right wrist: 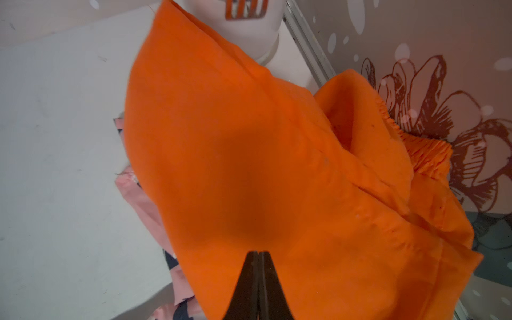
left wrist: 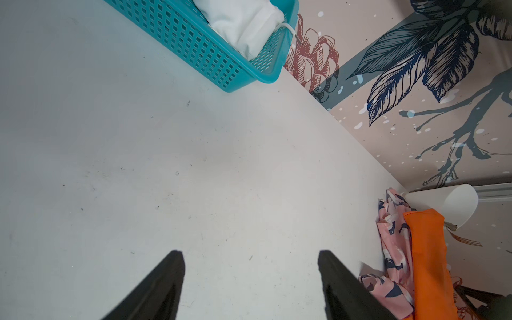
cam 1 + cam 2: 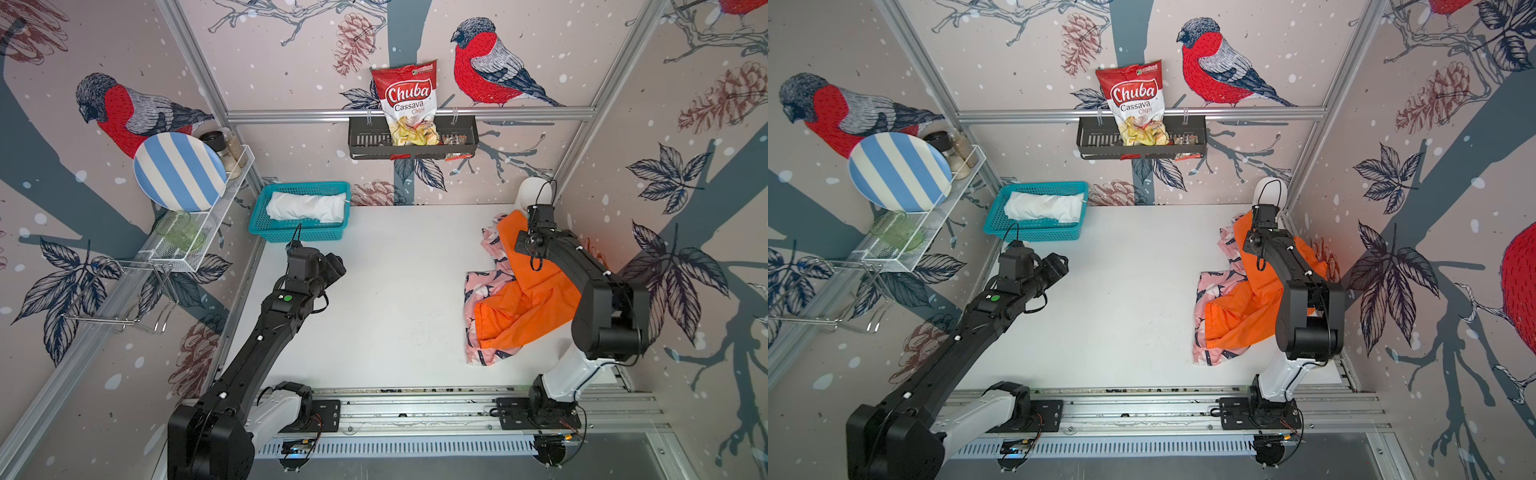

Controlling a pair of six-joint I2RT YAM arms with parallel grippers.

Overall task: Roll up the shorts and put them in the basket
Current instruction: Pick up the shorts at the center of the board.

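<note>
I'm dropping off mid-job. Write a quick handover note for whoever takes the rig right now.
Grippers: the left gripper is open and empty, over bare table near the teal basket. The right gripper is shut and empty, above the orange shorts.
Done: white shorts rolled, in the basket.
To do: orange shorts lie crumpled over the pink patterned shorts at the table's right side; both unrolled.

Left of the teal basket (image 3: 297, 235) a wire shelf (image 3: 208, 237) carries a striped plate (image 3: 178, 170), a green glass (image 3: 179, 230) and shakers (image 3: 226, 147); above and right of it a chip bag (image 3: 409, 99) stands in a black rack (image 3: 365, 141).
</note>
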